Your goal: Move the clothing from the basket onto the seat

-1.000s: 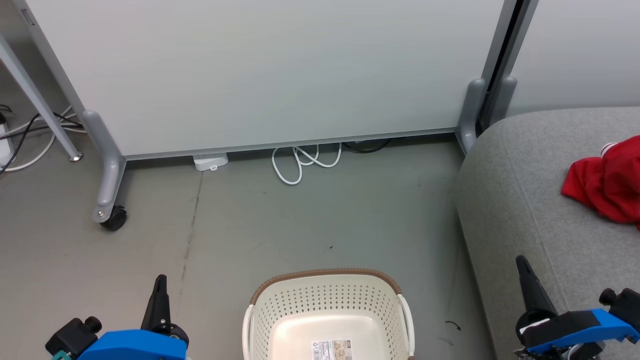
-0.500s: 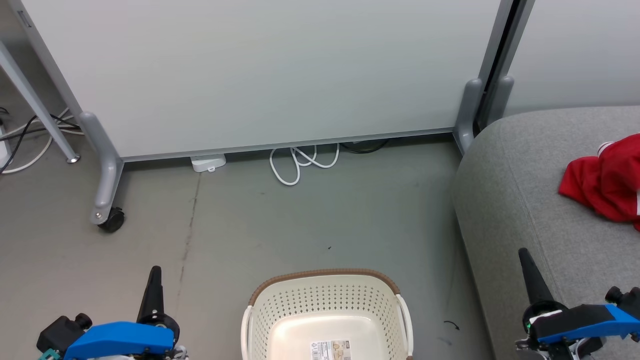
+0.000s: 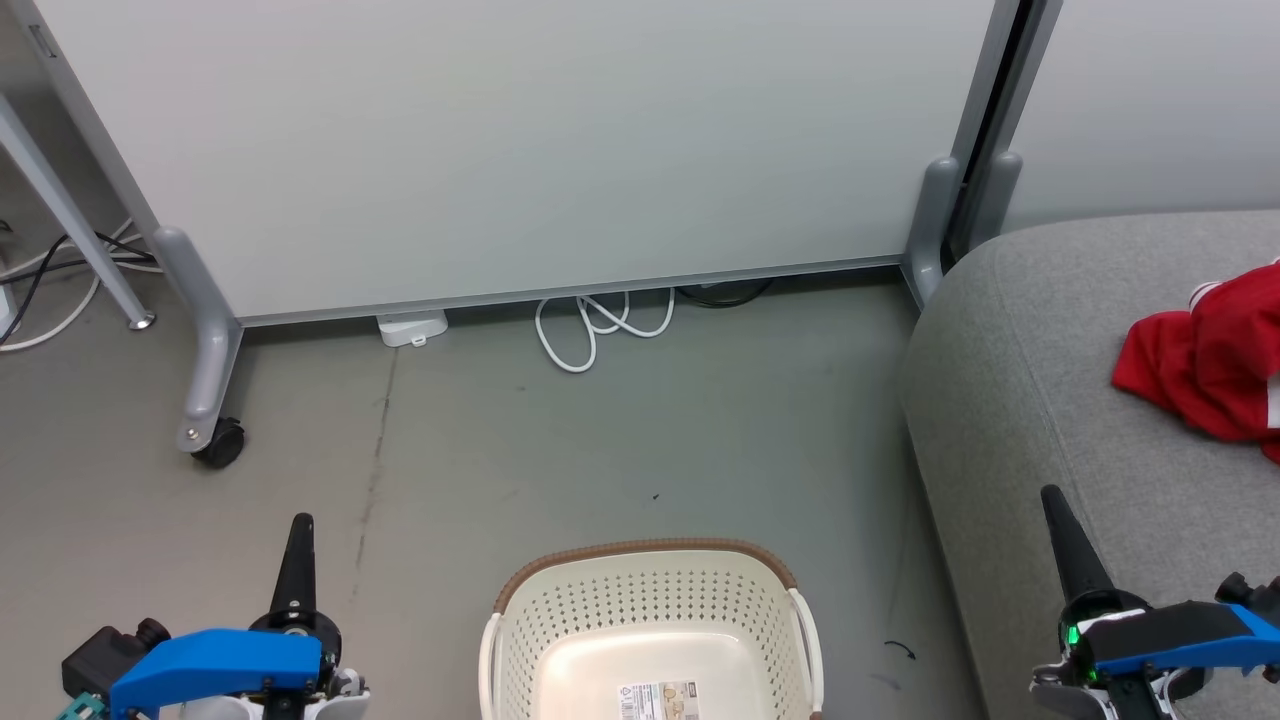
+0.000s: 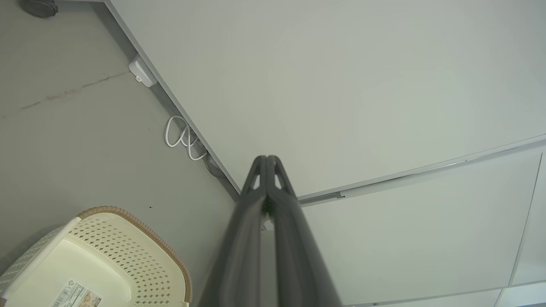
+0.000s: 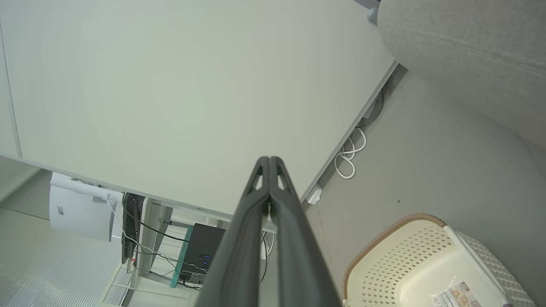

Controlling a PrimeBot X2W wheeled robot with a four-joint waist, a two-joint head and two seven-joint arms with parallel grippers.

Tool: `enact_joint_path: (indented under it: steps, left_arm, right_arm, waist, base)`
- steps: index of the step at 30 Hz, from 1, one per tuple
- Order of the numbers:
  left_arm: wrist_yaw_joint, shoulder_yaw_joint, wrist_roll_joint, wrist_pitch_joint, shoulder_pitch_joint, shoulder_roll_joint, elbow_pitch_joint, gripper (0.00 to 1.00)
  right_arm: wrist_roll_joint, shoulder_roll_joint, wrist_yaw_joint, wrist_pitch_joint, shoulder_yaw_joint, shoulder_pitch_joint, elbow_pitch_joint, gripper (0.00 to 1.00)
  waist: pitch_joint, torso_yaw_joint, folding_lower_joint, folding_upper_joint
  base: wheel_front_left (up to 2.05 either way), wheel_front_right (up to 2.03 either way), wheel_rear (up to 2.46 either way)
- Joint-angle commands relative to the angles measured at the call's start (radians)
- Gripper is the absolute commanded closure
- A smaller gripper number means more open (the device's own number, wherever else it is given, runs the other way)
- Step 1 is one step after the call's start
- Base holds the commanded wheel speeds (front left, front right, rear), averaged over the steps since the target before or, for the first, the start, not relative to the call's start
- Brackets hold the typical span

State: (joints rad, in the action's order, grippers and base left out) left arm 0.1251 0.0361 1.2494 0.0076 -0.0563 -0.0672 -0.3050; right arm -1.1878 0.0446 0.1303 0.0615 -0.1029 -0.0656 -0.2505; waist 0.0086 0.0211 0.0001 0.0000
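1. The basket (image 3: 650, 600) is empty in its visible part.
2. The clothing (image 3: 1205, 365) lies on the seat (image 3: 1040, 420).
3. The left gripper (image 3: 300, 525) and right gripper (image 3: 1050, 495) are pressed together, empty.
4. Transfer appears complete.

Bright, soft, even light in every view; the shadow beside the basket (image 3: 650, 600) is faint. Wrist views curve straight edges; near fingers (image 4: 239, 256) blur.
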Motion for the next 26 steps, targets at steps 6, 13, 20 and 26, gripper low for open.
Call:
enact_joint_path:
  steps: [6,13,20,26]
  left_arm:
    - [0.006,0.016,0.059,0.018,-0.027,0.001,0.019,1.00]
    - [0.007,0.029,0.114,0.034,-0.033,0.003,0.027,1.00]
    - [0.007,0.039,0.166,0.050,-0.038,0.006,0.034,1.00]
    - [0.008,0.047,0.208,0.062,-0.043,0.007,0.041,1.00]
  right_arm:
    - [-0.072,0.007,0.001,0.011,-0.004,-0.025,0.010,1.00]
    - [-0.136,0.007,0.001,0.018,-0.005,-0.029,0.010,1.00]
    - [-0.196,0.007,0.001,0.026,-0.007,-0.034,0.009,1.00]
    - [-0.244,0.007,0.001,0.033,-0.008,-0.035,0.009,1.00]
  waist:
    - [-0.001,-0.002,-0.0001,0.0000]
    - [-0.001,-0.005,-0.0001,0.0000]
    - [-0.002,-0.008,-0.0001,0.0000]
    - [-0.003,-0.011,-0.0001,0.0000]
  base:
    - [0.00,0.00,0.00]
    - [0.00,0.00,0.00]
    - [0.00,0.00,0.00]
    - [0.00,0.00,0.00]
